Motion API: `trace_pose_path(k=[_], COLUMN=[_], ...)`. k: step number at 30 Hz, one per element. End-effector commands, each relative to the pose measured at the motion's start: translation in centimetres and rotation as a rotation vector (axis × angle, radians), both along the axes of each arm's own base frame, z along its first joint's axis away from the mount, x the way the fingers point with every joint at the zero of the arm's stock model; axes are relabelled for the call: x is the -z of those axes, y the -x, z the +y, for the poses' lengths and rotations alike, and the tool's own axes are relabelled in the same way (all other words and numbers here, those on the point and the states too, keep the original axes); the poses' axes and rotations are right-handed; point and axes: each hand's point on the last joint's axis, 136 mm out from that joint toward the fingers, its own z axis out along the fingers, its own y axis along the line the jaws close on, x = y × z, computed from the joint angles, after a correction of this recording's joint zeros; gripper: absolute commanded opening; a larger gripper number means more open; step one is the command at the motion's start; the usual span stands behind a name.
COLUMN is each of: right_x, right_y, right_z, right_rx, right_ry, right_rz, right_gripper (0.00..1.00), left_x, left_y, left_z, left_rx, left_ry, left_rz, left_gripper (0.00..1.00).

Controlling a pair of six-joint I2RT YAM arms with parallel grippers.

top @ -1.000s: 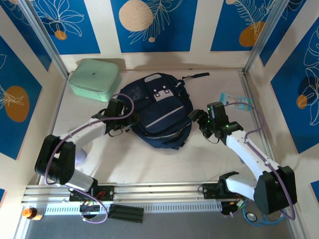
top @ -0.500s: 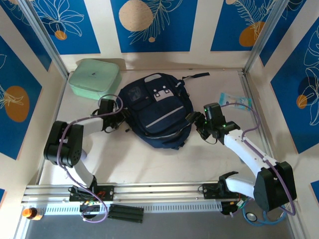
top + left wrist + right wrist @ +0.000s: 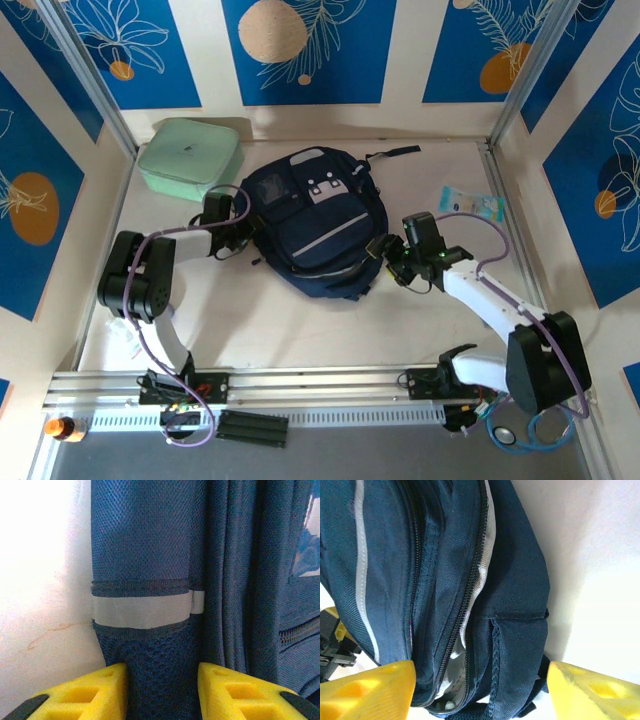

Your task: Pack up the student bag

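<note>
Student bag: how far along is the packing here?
Nothing looks packed: the mint-green case and a small packet lie on the table outside the student bag. In hand: the left gripper straddles its mesh side pocket, the right gripper stands open around its zipper edge. To do: opening it and loading.

No word or number can be read anywhere. The white patches on the backpack are too small to make out, as are the dark mark on the green case and the print on the packet
</note>
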Motion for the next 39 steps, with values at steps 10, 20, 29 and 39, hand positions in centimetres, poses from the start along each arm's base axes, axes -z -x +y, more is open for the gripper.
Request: trace_pose_path(k=[10,20,29,39], right_x=[1.5,2.8,0.9,-1.7], right_y=[-0.9,-2.4,-8.8,-14.7], right_z=[2.6,3.8,2.2,-1.1], right_rx=[-0.093,-0.128,-0.111,-0.133], right_ry=[-0.060,-0.084,-0.045,-0.002], right_rz=[0.048,0.050,-0.103,-0.295], right_gripper=[0.63,0.56,0.46,0.47], left_x=[1.3,-0.7,-6.3,-8.5], left_y=[0.8,-0.4,1.7,5.8], left_z=[0.7,-0.4,-4.2,-10.4], left_rx=[-0.027,0.017,0.178,0.323], left_ry=[-0.024,0.014,0.022,0.025], left_rz=[0.047,-0.021,-0.112,-0.144], left_gripper=[0.35,0.00,0.00,0.00])
